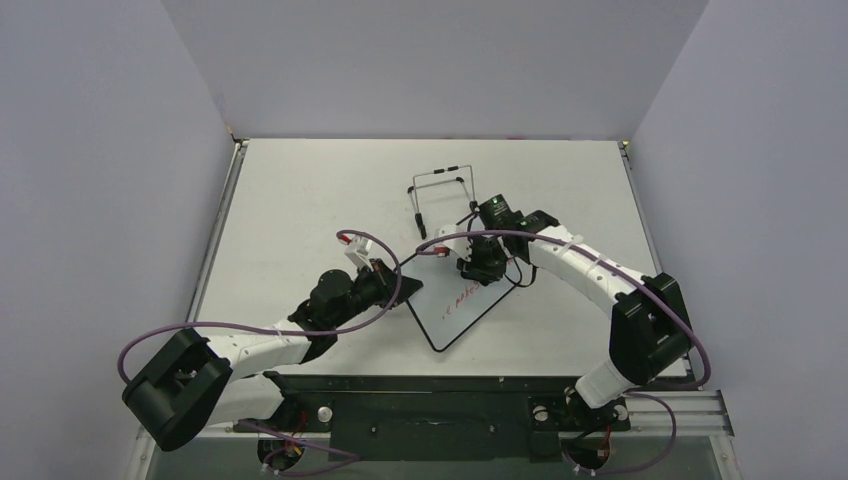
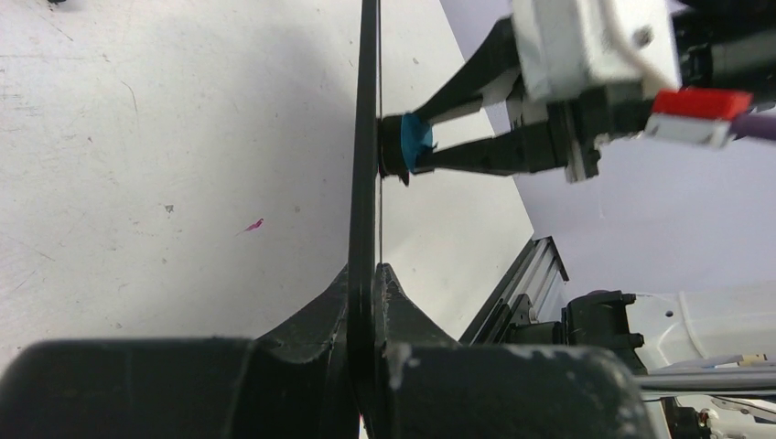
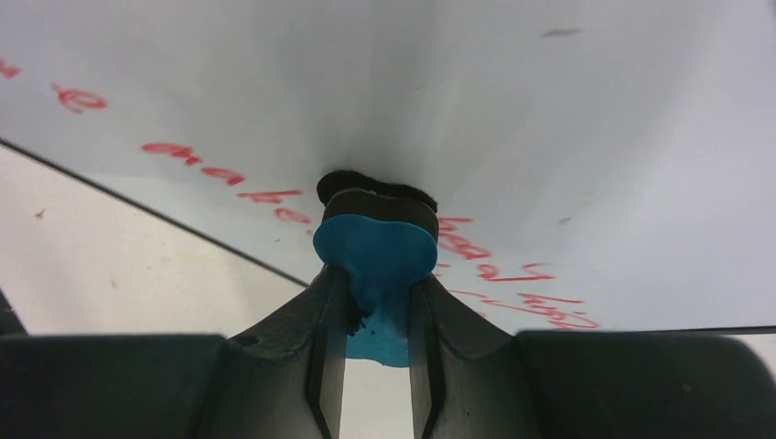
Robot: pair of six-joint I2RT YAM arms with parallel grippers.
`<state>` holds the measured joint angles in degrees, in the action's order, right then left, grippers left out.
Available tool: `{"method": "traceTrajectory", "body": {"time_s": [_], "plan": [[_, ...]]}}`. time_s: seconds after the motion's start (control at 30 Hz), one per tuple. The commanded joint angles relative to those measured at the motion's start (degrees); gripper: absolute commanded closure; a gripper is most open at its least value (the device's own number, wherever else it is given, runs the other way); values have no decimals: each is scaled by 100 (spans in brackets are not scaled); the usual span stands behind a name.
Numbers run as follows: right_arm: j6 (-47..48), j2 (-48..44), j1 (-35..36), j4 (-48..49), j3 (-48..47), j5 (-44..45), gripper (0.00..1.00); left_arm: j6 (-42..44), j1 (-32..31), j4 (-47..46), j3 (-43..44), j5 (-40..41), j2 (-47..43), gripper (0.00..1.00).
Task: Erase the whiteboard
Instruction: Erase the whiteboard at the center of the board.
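The whiteboard [image 1: 462, 305] is a small white board with a thin black frame and red handwriting, tilted on the table. My left gripper [image 1: 396, 282] is shut on its left edge; the left wrist view shows the board edge-on [image 2: 368, 137] between the jaws. My right gripper [image 1: 482, 270] is shut on the small blue eraser [image 3: 375, 247], whose black felt face presses on the board's surface [image 3: 512, 110] among the red writing [image 3: 220, 178]. The eraser also shows in the left wrist view [image 2: 410, 144], touching the board.
The silver wire stand [image 1: 440, 195] sits behind the board near the table's middle. A black rail [image 1: 440, 385] runs along the near edge between the arm bases. Grey walls close in the left, right and back.
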<state>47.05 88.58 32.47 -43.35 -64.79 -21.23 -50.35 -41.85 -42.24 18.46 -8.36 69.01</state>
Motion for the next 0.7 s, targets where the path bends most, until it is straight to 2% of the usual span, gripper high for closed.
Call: {"method": "traceTrajectory", "body": {"time_s": [0.0,0.13,0.27,0.4,0.53,0.67], "plan": [[-203,112,20,481,-625,3,100,-204,-65,-1141,348,-421,-70,100],[-170,32,291,464,-555,-65,100,-221,-63,-1164,363,-446,-55,100],[20,-205,594,318,15,-187,100,-221,-64,-1164,358,-448,-59,100],[127,-291,418,277,326,-100,100,-224,-62,-1181,332,-447,-98,100],[87,-198,56,299,85,-38,100,-217,-61,-1173,325,-446,-104,100],[-81,-2,10,342,-465,9,100,-221,-62,-1201,340,-452,-32,100]]}}
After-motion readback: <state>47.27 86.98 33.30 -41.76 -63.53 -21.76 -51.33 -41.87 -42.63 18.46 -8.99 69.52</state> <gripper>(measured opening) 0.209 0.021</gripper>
